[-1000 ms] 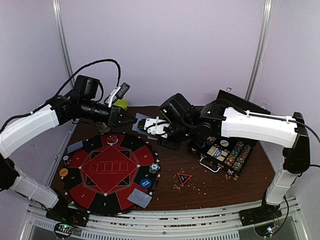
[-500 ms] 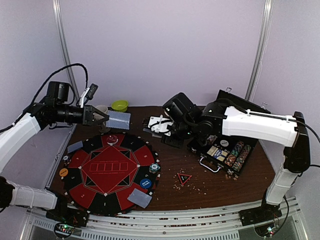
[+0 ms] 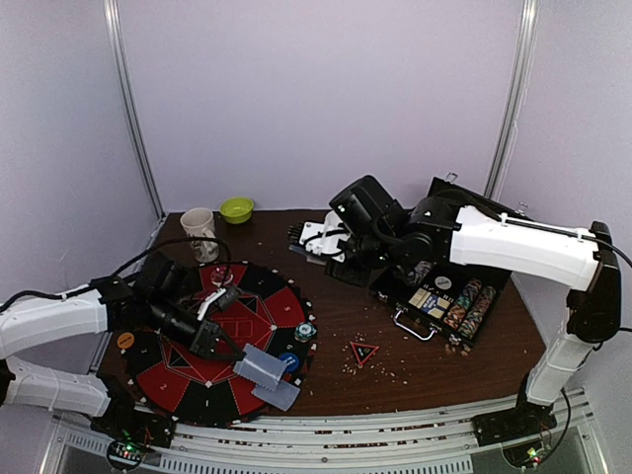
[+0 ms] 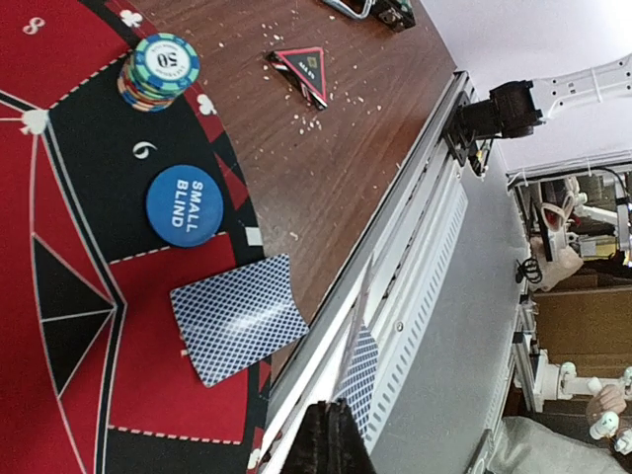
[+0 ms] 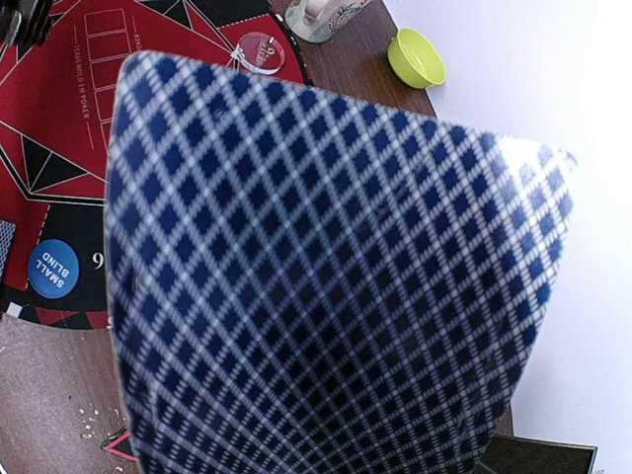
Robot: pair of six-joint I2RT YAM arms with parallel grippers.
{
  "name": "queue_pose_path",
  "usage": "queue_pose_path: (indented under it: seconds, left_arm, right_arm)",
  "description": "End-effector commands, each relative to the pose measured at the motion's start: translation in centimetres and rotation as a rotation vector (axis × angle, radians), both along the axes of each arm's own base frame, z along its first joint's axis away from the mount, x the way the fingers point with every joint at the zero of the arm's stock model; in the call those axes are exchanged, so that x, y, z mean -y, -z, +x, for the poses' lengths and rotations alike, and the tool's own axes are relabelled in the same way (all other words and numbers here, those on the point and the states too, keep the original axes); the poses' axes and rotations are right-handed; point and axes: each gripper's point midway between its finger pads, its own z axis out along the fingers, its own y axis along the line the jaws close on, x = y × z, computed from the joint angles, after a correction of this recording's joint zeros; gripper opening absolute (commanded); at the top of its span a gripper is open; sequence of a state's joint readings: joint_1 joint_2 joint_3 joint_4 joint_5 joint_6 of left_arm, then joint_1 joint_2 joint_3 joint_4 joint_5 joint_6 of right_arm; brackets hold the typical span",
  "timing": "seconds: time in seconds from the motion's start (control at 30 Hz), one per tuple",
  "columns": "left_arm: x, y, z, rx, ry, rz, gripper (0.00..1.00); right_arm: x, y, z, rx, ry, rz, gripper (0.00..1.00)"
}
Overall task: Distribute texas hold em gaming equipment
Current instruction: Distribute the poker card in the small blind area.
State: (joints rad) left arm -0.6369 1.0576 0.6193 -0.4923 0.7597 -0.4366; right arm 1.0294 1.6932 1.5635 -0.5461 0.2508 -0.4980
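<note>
My left gripper (image 3: pixel 235 355) hangs low over the front edge of the red poker mat (image 3: pixel 212 336), shut on one blue-backed playing card (image 3: pixel 260 367). In the left wrist view this card (image 4: pixel 361 367) shows nearly edge-on above the dark fingertips (image 4: pixel 336 425). Another card (image 4: pixel 237 318) lies face down on the mat beside it. A blue small blind button (image 4: pixel 186 205), a chip stack (image 4: pixel 160 71) and the red-black triangle marker (image 4: pixel 304 69) sit nearby. My right gripper (image 3: pixel 308 237) holds the deck of cards (image 5: pixel 336 296) at the back, which hides its fingers in the right wrist view.
The black chip case (image 3: pixel 449 296) stands open at the right with chips and cards in it. A mug (image 3: pixel 199 227) and a green bowl (image 3: pixel 236 208) stand at the back left. An orange button (image 3: pixel 125 340) and a card (image 3: pixel 147 290) lie at the mat's left edge.
My left arm has swung from the back left down to the mat's front edge, carrying the card. The right arm with the deck has barely shifted.
</note>
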Motion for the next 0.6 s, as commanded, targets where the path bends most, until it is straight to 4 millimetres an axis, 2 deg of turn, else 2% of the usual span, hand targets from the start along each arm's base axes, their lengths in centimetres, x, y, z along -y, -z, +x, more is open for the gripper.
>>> queue_pose_path:
  seconds: [0.0,0.23,0.57]
  left_arm:
    - [3.1,0.1,1.2,0.047,0.026,-0.085,0.0]
    - [3.8,4.2,1.5,-0.007,0.083,-0.032,0.0]
    - [3.2,6.7,0.3,-0.088,0.076,-0.015,0.0]
  right_arm:
    - [0.6,-1.2,0.2,0.016,0.024,0.017,0.48]
    - [0.6,-1.2,0.1,0.016,0.02,0.017,0.48]
    - [0.8,-0.9,0.0,0.013,0.018,0.011,0.48]
